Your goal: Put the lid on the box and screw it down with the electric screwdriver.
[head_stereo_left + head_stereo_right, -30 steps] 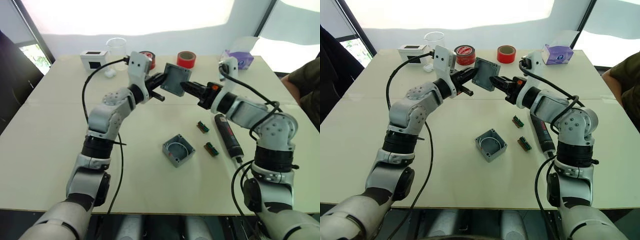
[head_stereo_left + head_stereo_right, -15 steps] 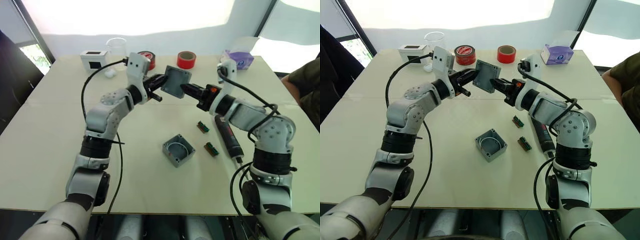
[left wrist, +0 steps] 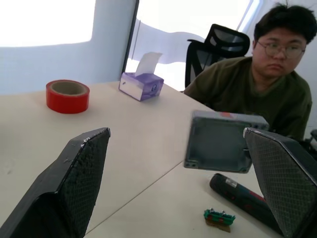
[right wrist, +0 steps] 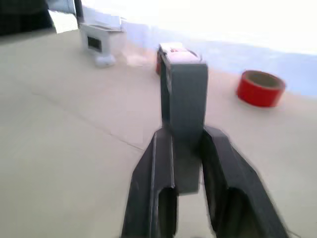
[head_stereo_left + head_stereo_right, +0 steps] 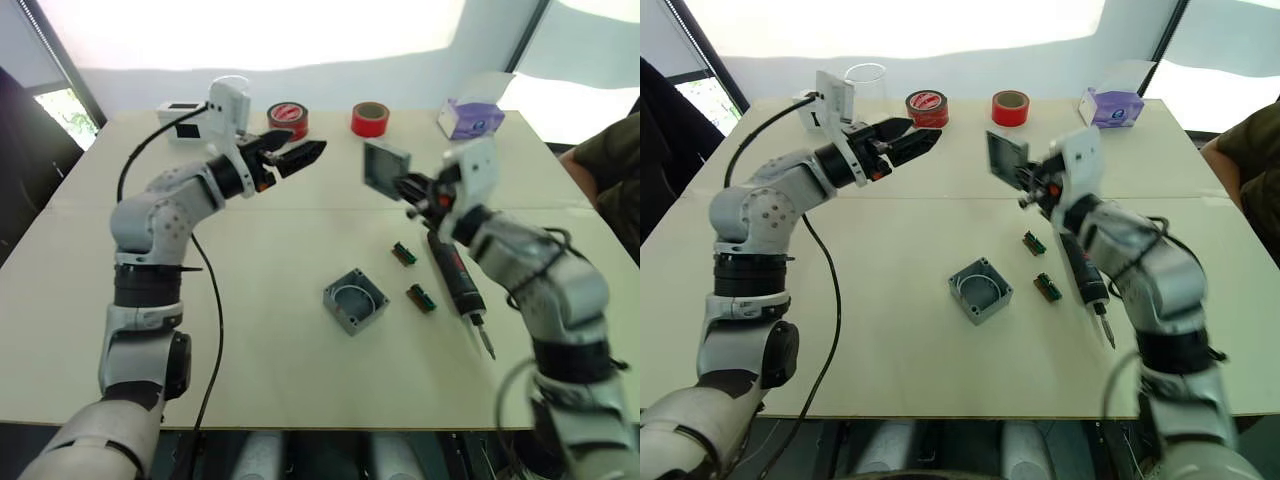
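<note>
Pale cream table (image 5: 250,400). Centre: open grey square plastic box (image 5: 356,300); right of it two small green connector blocks (image 5: 404,253), black pen-shaped electric screwdriver (image 5: 456,281). Top edge: two red tape rolls (image 5: 369,118), purple tissue box (image 5: 471,119), white box (image 5: 183,118).

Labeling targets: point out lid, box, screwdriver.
lid (image 5: 1006,153), right eye view, its flat face
box (image 5: 980,290), right eye view, open cavity
screwdriver (image 5: 456,280), left eye view, mid-body
</note>
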`<state>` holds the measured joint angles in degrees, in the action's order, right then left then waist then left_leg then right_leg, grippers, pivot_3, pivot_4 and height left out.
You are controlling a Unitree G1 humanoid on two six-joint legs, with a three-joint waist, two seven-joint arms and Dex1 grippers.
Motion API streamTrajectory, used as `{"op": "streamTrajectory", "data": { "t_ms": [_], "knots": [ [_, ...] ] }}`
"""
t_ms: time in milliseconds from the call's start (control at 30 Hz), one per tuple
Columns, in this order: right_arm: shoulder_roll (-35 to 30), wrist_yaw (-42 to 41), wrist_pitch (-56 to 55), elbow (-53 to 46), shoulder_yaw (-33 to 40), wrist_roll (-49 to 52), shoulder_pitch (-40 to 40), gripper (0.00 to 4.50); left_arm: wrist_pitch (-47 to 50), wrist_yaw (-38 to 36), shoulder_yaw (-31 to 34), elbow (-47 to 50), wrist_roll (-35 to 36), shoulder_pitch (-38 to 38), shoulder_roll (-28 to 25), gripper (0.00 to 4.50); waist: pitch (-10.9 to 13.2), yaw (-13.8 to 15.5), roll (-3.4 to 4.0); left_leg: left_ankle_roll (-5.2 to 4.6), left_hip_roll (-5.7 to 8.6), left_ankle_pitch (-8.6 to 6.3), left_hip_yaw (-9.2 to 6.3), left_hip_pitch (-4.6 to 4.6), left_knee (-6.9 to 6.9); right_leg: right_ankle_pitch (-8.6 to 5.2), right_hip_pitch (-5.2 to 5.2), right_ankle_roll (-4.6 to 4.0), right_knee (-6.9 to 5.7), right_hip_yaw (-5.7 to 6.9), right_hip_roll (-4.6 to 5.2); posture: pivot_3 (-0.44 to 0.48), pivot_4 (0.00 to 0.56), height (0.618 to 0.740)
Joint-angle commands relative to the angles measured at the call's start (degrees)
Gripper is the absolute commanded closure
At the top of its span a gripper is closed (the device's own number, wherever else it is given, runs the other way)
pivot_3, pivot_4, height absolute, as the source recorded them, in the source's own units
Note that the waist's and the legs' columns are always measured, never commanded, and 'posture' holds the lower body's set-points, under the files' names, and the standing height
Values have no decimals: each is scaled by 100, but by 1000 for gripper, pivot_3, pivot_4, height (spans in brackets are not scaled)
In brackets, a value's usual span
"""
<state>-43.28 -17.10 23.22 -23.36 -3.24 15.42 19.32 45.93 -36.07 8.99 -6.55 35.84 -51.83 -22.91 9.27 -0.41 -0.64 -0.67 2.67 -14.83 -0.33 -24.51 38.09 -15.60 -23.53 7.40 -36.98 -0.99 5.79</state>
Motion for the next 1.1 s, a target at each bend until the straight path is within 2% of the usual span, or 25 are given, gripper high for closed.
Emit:
{"op": "streamTrajectory", "data": {
  "t_ms": [33,133,167,200,233,300,433,533,700,1100],
  "knots": [
    [-505,-235,-1720,-457,-154,-1451,-584,4349,226,-137,-204,236,135,72,63,1524,3,-28,-5,1,0,1,2,5,2,0,2,0,1,-2,0,0,150,740],
    [-860,-198,-2592,-622,-247,-2573,-1219,4349,280,-280,-594,251,-55,153,103,2644,5,-30,-9,-1,-4,0,-1,14,4,0,8,1,-9,-2,-1,0,150,740],
    [-914,-165,-2810,-698,-277,-2908,-1377,4349,274,-329,-695,244,-88,153,119,3179,5,-24,-9,-1,-8,0,-3,15,4,0,8,1,-8,-2,-6,0,150,740],
    [-939,-108,-2973,-768,-311,-3245,-1503,4349,254,-371,-783,230,-124,142,128,3335,6,-23,-9,0,-9,0,-4,16,3,0,8,0,-10,-2,-7,0,150,740],
    [-954,-82,-3176,-872,-404,-3601,-1643,4349,225,-438,-880,198,-165,119,134,3881,7,-21,-13,1,-17,1,-4,17,3,-1,9,-1,-8,-2,-15,0,150,740],
    [-898,-45,-3385,-1016,-532,-4226,-1863,4349,159,-562,-1017,154,-236,92,136,4425,7,-22,-13,12,-21,7,-4,17,3,-1,8,-1,-8,-2,-18,0,150,740],
    [-496,-21,-3431,-1105,-720,-4923,-2187,4349,79,-962,-1306,167,-359,61,55,4425,8,-17,-13,17,-23,10,-5,17,4,-1,10,-2,-7,-2,-19,0,150,740],
    [-148,-150,-3260,-1066,-889,-5478,-2137,4349,-85,-1670,-1942,487,-601,208,-273,4425,8,-19,-14,18,-23,11,-5,17,5,-1,11,-2,-8,-2,-20,0,150,740],
    [260,-342,-3185,-1012,-1023,-5813,-2049,4349,-475,-2212,-2486,544,-997,300,-499,4425,8,2,-14,18,-22,10,-5,18,6,-1,14,-3,-7,-1,-19,0,150,740],
    [393,-534,-3357,-982,-897,-6056,-2261,4349,-846,-2437,-2645,312,-1491,420,-389,4425,8,-4,-14,0,-23,0,-8,19,6,-2,16,-3,-9,1,-20,0,150,740]
  ]
}}
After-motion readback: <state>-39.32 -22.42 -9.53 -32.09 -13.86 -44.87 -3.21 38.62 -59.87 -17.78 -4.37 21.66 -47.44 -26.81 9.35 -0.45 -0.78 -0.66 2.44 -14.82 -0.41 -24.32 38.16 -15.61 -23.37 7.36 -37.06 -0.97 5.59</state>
